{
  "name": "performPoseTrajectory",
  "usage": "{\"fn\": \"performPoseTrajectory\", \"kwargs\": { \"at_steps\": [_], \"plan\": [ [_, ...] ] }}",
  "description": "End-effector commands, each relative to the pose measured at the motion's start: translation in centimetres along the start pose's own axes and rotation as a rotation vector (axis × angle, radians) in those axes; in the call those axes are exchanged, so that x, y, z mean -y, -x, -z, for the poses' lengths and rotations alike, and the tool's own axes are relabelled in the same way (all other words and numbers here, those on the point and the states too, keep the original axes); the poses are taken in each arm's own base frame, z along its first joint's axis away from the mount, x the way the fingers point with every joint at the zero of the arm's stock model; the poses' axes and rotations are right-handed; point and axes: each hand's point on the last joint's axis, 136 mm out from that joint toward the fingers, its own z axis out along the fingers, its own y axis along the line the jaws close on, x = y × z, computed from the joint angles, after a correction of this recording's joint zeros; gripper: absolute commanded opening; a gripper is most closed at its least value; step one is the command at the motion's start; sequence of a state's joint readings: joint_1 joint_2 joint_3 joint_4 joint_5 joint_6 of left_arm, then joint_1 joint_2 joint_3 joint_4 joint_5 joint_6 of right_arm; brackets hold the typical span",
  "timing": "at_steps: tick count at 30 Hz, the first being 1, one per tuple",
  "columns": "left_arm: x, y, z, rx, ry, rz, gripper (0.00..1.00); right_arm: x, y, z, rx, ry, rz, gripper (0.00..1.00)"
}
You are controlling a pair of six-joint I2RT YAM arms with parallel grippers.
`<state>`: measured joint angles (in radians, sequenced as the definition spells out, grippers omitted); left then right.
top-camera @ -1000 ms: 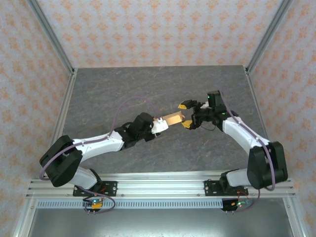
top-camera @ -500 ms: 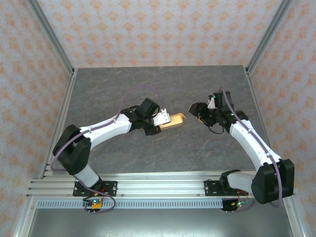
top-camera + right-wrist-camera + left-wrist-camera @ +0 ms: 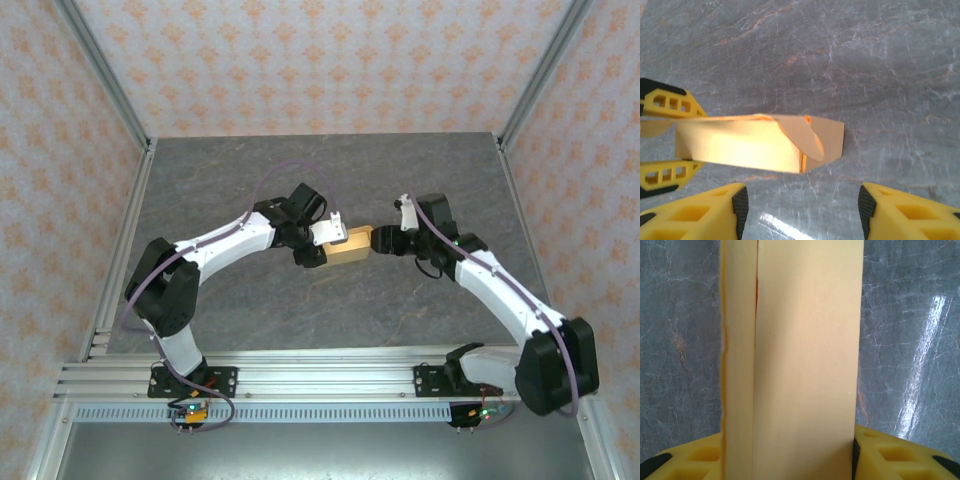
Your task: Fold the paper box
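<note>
The right jaws stand released with nothing between them (the free pair, and the nearer to the unfinished end). Just ahead, the paper box (image 3: 755,145) points its loose-flapped end at them. Its long axis runs away to the left jaws, clenched on its far end above the desk (image 3: 865,60).

Top cam high, facing down, wrist cams v. close (share paper box (image 3: 805,365))

Matt, smooth tan cardboard paper box (image 3: 805,365); glossy grey marble-look table (image 3: 865,50).
</note>
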<state>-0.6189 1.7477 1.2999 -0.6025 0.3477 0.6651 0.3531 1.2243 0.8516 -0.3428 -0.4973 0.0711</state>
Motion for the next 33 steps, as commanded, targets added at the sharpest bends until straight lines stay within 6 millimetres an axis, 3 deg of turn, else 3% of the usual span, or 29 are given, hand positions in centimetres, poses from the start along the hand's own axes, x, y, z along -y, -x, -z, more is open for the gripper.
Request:
{"fn": "performPoseTrajectory", "kwargs": {
  "at_steps": [1, 9, 13, 22, 30, 33],
  "plan": [
    [0.8, -0.8, -0.2, -0.034, -0.064, -0.009, 0.49, -0.5, 1.5, -1.3, -0.01, 0.02, 0.078, 0.57],
    [0.1, -0.2, 0.0, 0.016, -0.061, 0.005, 0.51, 0.1, 2.5, -3.0, -0.022, -0.006, 0.062, 0.41],
    [-0.4, 0.2, 0.3, 0.03, -0.039, 0.016, 0.51, -0.6, 2.7, -3.4, -0.03, 0.002, 0.063, 0.3],
    [-1.1, 1.4, 0.9, 0.105, 0.006, 0.046, 0.52, -1.1, 1.7, -4.0, -0.053, -0.057, 0.013, 0.11],
    [-1.2, 1.4, 0.4, 0.112, 0.012, 0.055, 0.51, 0.5, 0.2, -4.9, -0.055, -0.15, 0.016, 0.09],
    [-1.6, 1.9, 1.3, 0.138, 0.039, 0.087, 0.52, 0.9, -0.2, -4.8, -0.04, -0.162, 0.008, 0.08]
  ]
}}
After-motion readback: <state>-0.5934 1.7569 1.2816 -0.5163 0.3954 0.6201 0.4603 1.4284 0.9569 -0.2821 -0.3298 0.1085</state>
